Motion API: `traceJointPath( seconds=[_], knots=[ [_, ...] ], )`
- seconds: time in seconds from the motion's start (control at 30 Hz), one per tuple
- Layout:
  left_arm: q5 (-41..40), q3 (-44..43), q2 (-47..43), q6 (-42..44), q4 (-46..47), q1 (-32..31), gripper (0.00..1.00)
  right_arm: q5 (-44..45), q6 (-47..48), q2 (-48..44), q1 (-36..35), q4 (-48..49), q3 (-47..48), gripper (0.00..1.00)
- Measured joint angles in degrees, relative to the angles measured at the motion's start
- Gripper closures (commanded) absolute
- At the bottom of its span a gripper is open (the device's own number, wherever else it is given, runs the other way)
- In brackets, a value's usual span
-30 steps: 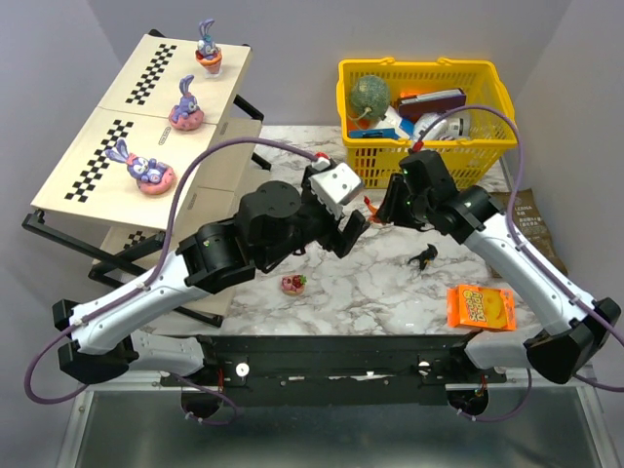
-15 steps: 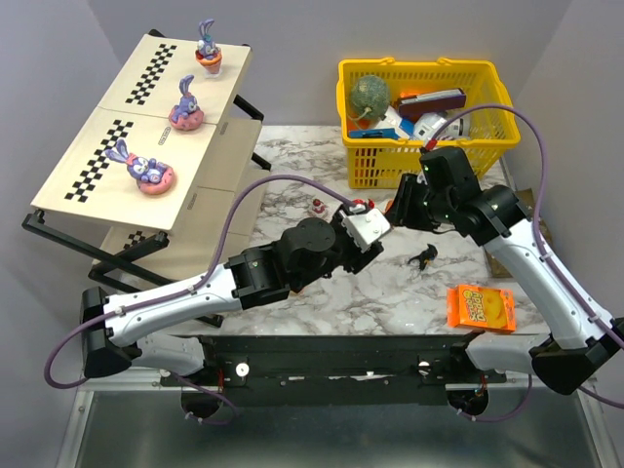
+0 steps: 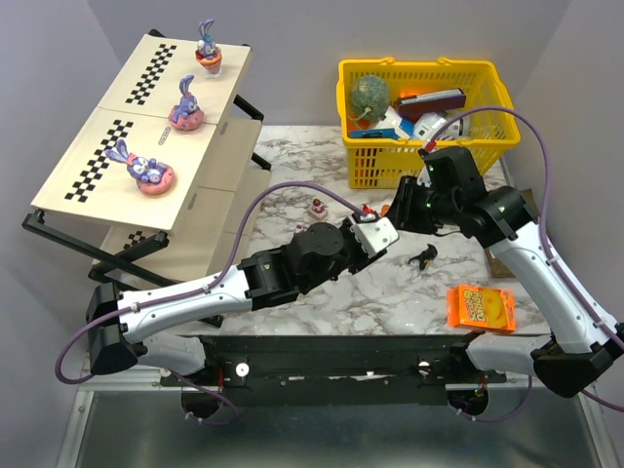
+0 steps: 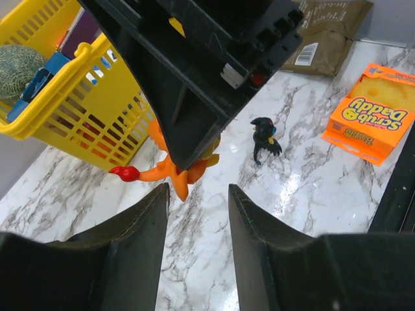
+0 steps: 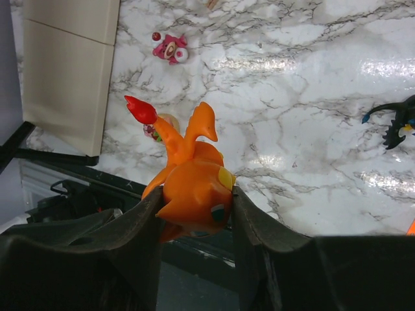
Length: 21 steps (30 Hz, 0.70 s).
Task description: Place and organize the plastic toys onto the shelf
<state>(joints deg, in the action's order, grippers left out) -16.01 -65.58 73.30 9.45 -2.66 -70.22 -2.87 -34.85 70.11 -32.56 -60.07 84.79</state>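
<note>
My right gripper is shut on an orange figurine with a red-tipped tail, held above the marble table. My left gripper is open and empty, its fingertips beside that orange figurine. A black figurine stands on the table to the right. A small pink toy lies near the shelf. Another pink toy is partly hidden behind the orange tail. Three purple rabbits, two on pink doughnuts and one in a cup, sit on the shelf's top tier.
A yellow basket with a green ball and boxes stands at the back right. An orange sponge packet lies at the front right. A brown packet lies by the right edge.
My left arm has swung right and come down over the table, bringing its open jaws beside the orange figurine. My right gripper has risen slightly, still holding the figurine.
</note>
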Motion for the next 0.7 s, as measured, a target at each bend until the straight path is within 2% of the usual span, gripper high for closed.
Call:
traceJointPath(
  seconds=[0.23, 0.7],
  knots=[
    [-0.2, 0.9, 0.6, 0.5, 0.0, 0.0, 0.47, -2.1, 0.2, -0.2, 0.0, 0.0, 1.1, 0.81],
    [-2.6, 0.8, 1.6, 2.3, 0.1, 0.0, 0.68, -4.9, 1.7, -0.2, 0.0, -0.9, 1.1, 0.81]
  ],
)
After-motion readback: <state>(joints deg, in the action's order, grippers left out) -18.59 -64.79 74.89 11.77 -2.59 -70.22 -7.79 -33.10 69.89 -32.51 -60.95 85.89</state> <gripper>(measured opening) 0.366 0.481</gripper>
